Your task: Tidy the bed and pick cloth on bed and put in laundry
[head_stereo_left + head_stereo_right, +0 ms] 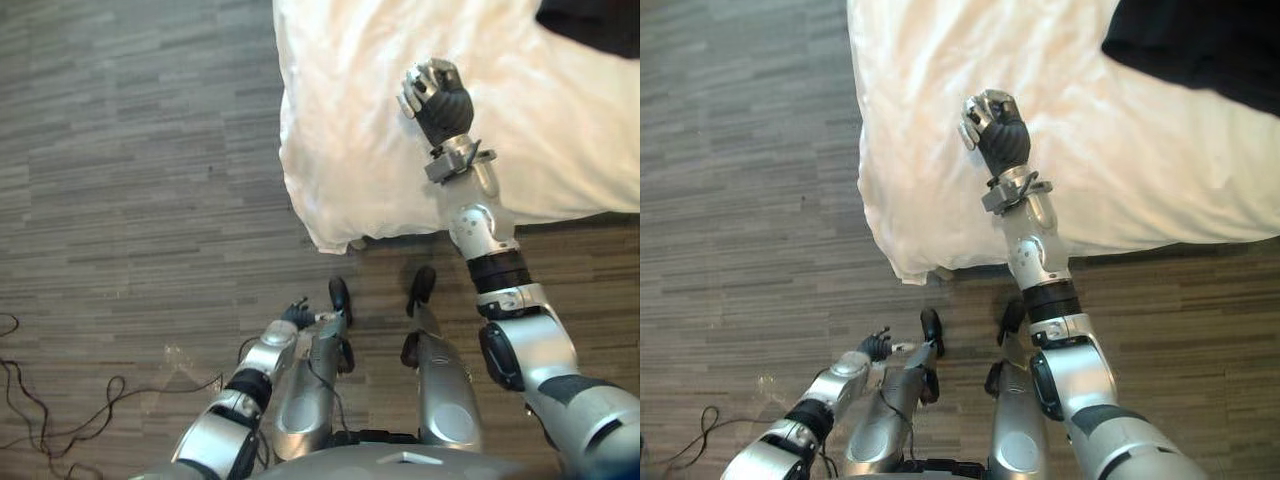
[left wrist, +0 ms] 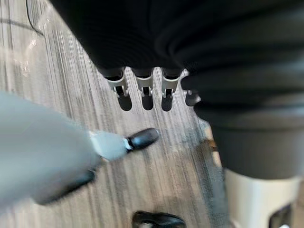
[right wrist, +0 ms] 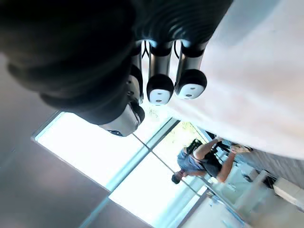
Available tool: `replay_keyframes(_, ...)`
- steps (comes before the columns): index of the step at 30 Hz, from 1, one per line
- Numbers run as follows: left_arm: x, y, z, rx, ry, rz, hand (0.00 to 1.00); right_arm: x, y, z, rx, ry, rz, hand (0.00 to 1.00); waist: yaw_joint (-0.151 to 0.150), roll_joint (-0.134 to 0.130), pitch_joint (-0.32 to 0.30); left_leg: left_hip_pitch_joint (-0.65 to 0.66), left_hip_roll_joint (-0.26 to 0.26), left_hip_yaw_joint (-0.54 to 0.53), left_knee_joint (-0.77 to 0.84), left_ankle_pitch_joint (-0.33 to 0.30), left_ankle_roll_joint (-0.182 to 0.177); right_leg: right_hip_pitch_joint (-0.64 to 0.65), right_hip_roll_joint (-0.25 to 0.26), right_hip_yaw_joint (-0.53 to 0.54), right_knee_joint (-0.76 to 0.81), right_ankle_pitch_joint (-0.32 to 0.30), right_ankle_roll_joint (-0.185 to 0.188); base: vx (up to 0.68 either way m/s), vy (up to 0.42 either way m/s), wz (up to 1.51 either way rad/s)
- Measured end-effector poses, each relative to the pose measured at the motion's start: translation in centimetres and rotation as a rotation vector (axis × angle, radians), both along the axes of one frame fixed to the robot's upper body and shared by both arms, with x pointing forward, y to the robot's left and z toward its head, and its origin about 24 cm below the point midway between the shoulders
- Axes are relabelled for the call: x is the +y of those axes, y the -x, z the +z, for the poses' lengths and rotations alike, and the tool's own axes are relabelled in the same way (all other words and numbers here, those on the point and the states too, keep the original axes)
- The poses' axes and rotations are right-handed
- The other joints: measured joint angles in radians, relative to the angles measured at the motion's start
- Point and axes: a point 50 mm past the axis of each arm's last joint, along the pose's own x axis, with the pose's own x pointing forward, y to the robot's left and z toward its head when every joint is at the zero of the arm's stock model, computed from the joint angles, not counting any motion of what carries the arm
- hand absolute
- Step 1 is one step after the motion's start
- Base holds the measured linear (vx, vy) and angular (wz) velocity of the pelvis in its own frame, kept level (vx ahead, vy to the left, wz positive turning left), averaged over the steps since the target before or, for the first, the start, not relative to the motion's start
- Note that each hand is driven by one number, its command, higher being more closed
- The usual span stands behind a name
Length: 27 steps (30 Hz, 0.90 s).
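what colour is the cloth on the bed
Black cloth, lying on the white bed; clearest in the right eye view.

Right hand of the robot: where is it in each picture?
Left eye view: right hand high, right of centre, over the white bedding.
Right eye view: high, near the middle, over it.
Right wrist view: its curled fingers close up, bedding beside.
Left wrist view: the left hand and floor instead.
Shared landmark: the bedding.
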Motion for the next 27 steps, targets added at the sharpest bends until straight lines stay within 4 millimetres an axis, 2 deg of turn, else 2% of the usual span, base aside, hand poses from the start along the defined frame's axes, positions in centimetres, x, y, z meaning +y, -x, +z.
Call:
replay_keyframes(5,-1.4,-2.6,2.2,-0.066,0.002,0.006,0.00,-0.8,0.1,1.4,-0.076,-0.143,-0.033,1.00,-0.005,0.015,0.007,-0.057,-0.020,0.002,0.020,0.002,0.003,-0.053,-0.021,0.025,0.000,0.004,0.002,0.04,0.046,0.03)
replay_keyframes(9,-1.4,-3.1,2.6,-0.058,0.014,0.025,0.00,-1.4,-0.2,1.4,-0.092,-0.161,-0.074,1.00,-0.015,0.023,0.011,-0.067,-0.030,0.008,0.022,0.000,0.003,-0.075,-0.029,0.051,0.005,0.012,0.003,-0.01,0.044,-0.09)
replay_keyframes(12,-0.7,-3.5,2.9,-0.040,0.014,0.058,0.00,-2.9,-0.3,1.2,-0.093,-0.161,-0.123,1.00,-0.025,0.024,0.012,-0.065,-0.030,0.025,0.021,-0.013,0.017,-0.094,-0.031,0.077,0.025,0.014,0.005,-0.05,0.048,-0.20)
replay_keyframes(15,0.9,-4.1,3.5,-0.036,0.063,0.123,0.00,-6.6,0.0,0.6,-0.094,-0.204,-0.198,1.00,-0.052,0.019,0.015,-0.054,-0.038,0.042,0.012,-0.017,0.015,-0.096,-0.035,0.105,0.025,0.020,0.011,-0.04,0.035,-0.14)
replay_keyframes(20,3.4,-4.5,4.0,-0.042,0.099,0.185,0.00,-11.9,1.5,-0.7,-0.106,-0.289,-0.304,1.00,-0.073,0.013,0.015,-0.033,-0.044,0.082,-0.013,-0.017,0.016,-0.103,-0.036,0.143,0.014,0.028,0.021,0.01,0.016,-0.26)
replay_keyframes(21,4.0,-4.4,4.0,-0.042,0.105,0.195,0.00,-14.0,2.3,-1.8,-0.098,-0.331,-0.353,1.00,-0.075,0.007,0.015,-0.017,-0.043,0.094,-0.030,-0.014,0.018,-0.101,-0.033,0.158,0.012,0.030,0.023,0.06,0.010,-0.27)
replay_keyframes(23,4.6,-4.4,4.0,-0.048,0.113,0.199,0.00,-16.7,3.3,-3.8,-0.056,-0.397,-0.429,1.00,-0.077,-0.001,0.013,-0.001,-0.039,0.105,-0.040,-0.013,0.018,-0.090,-0.026,0.163,0.004,0.034,0.019,0.10,0.004,-0.24)
replay_keyframes(24,4.9,-4.5,4.1,-0.055,0.120,0.204,0.00,-18.6,4.1,-6.2,0.019,-0.458,-0.493,1.00,-0.076,-0.010,0.014,0.008,-0.034,0.111,-0.040,-0.013,0.018,-0.084,-0.020,0.168,0.004,0.034,0.019,0.10,-0.006,-0.17)
replay_keyframes(25,5.0,-4.5,4.2,-0.059,0.122,0.207,0.00,-19.3,4.6,-7.3,0.053,-0.487,-0.520,1.00,-0.075,-0.013,0.014,0.012,-0.031,0.113,-0.042,-0.013,0.018,-0.081,-0.017,0.169,0.004,0.034,0.019,0.12,-0.013,-0.18)
replay_keyframes(27,5.6,-4.3,4.0,-0.065,0.131,0.208,0.00,-20.9,6.4,-11.6,0.180,-0.517,-0.593,1.00,-0.082,-0.015,0.015,0.035,-0.023,0.115,-0.057,-0.013,0.017,-0.067,-0.006,0.170,0.002,0.033,0.020,0.13,-0.008,-0.13)
